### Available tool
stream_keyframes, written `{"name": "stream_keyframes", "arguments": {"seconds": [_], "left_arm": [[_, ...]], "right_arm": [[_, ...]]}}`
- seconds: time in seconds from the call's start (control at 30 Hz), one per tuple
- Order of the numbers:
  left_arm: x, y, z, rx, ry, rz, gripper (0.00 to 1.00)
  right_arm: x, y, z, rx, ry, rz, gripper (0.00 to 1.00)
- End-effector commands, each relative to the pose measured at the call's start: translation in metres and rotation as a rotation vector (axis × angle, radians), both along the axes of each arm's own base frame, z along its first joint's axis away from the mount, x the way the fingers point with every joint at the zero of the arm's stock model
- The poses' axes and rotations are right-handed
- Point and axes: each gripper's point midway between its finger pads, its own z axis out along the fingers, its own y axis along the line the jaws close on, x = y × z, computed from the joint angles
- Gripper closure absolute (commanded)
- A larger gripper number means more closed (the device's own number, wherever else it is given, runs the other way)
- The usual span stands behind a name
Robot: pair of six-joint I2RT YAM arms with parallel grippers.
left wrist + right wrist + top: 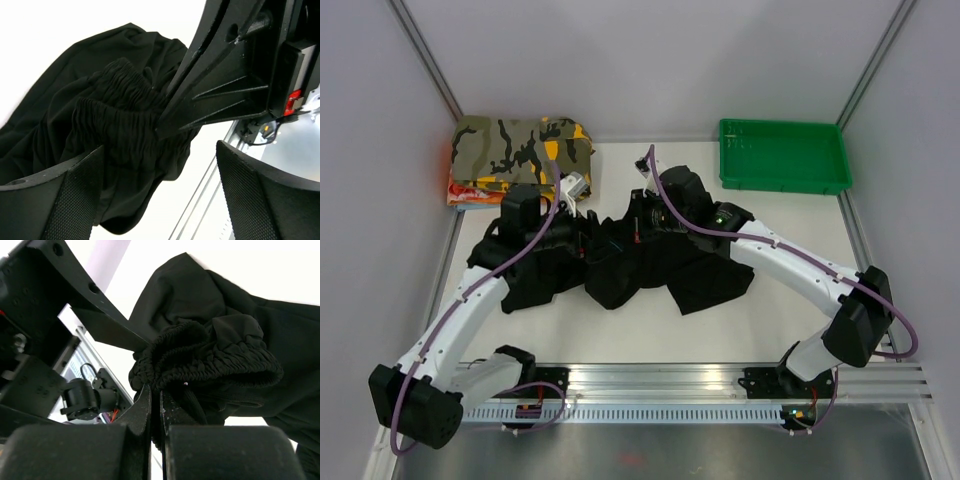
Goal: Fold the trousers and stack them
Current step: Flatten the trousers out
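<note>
Trousers (225,340) in closed right gripper (156,396)

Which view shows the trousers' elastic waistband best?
The right wrist view: the gathered waistband fills the frame, pinched in the shut right gripper. The left wrist view shows it partly behind the right gripper, beyond the open left gripper. From above, the trousers are just a black heap.

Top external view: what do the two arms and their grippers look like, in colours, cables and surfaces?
Both the left arm and right arm have white link shells with black joints and bases. A lilac cable runs along each. The left gripper and right gripper are black; the left one's pads are finely textured.
</note>
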Motion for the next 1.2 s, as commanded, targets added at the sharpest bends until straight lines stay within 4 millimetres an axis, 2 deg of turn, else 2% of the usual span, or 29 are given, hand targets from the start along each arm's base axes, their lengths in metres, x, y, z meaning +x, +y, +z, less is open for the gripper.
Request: {"name": "stream_keyframes", "arguments": {"seconds": [0.0,0.1,0.3,0.43,0.53,0.67,0.73,0.8,0.83,0.87,0.9,0.93,0.97,1.0,1.03,1.07,1.1,1.17], "left_arm": [[0.014,-0.002,0.000,0.049,-0.119,0.003,0.11],[0.020,0.005,-0.013,0.102,-0.128,0.034,0.11],[0.025,0.026,-0.022,0.202,-0.172,0.121,0.05],[0.022,0.032,-0.016,0.217,-0.224,0.132,0.02],[0.015,0.021,-0.014,0.177,-0.228,0.059,0.01],[-0.001,-0.005,-0.012,0.055,-0.182,-0.100,0.03],[-0.003,-0.011,-0.014,0.045,-0.162,-0.116,0.06],[-0.004,-0.016,-0.017,0.055,-0.155,-0.130,0.13],[-0.005,-0.017,-0.017,0.056,-0.150,-0.135,0.34],[-0.003,-0.016,-0.017,0.063,-0.148,-0.124,0.48],[-0.001,-0.015,-0.012,0.060,-0.152,-0.099,0.62],[0.002,-0.012,-0.010,0.065,-0.154,-0.069,0.87],[0.010,-0.004,-0.008,0.095,-0.153,0.008,0.98],[0.013,0.002,-0.006,0.109,-0.157,0.057,0.98],[0.012,0.010,0.003,0.109,-0.186,0.096,0.98],[0.012,0.016,0.007,0.117,-0.204,0.138,0.98],[0.008,0.019,0.005,0.106,-0.201,0.154,0.98],[-0.006,0.022,0.016,0.063,-0.238,0.156,0.98]], "right_arm": [[-0.008,0.004,0.031,0.097,-0.031,0.028,1.00],[-0.008,0.001,0.034,0.093,-0.037,0.020,1.00],[-0.011,-0.007,0.032,0.065,-0.045,0.012,1.00],[-0.015,-0.009,0.033,0.059,-0.060,0.036,1.00],[-0.019,-0.010,0.036,0.068,-0.066,0.053,1.00],[-0.025,-0.007,0.041,0.095,-0.064,0.085,1.00],[-0.025,-0.006,0.046,0.108,-0.072,0.090,1.00],[-0.026,-0.006,0.049,0.117,-0.077,0.089,1.00],[-0.026,-0.006,0.050,0.119,-0.078,0.088,1.00],[-0.025,-0.006,0.050,0.119,-0.078,0.087,1.00],[-0.023,-0.006,0.048,0.113,-0.075,0.078,0.89],[-0.022,-0.007,0.040,0.087,-0.057,0.063,0.77],[-0.014,-0.011,0.036,0.065,-0.060,0.019,0.66],[-0.009,-0.014,0.032,0.044,-0.054,-0.010,0.52],[-0.007,-0.019,0.021,0.001,-0.030,-0.041,0.48],[0.004,-0.027,0.019,-0.017,-0.022,-0.107,0.42],[0.008,-0.032,0.016,-0.026,-0.008,-0.140,0.29],[0.022,-0.047,0.014,-0.024,0.004,-0.219,0.18]]}}
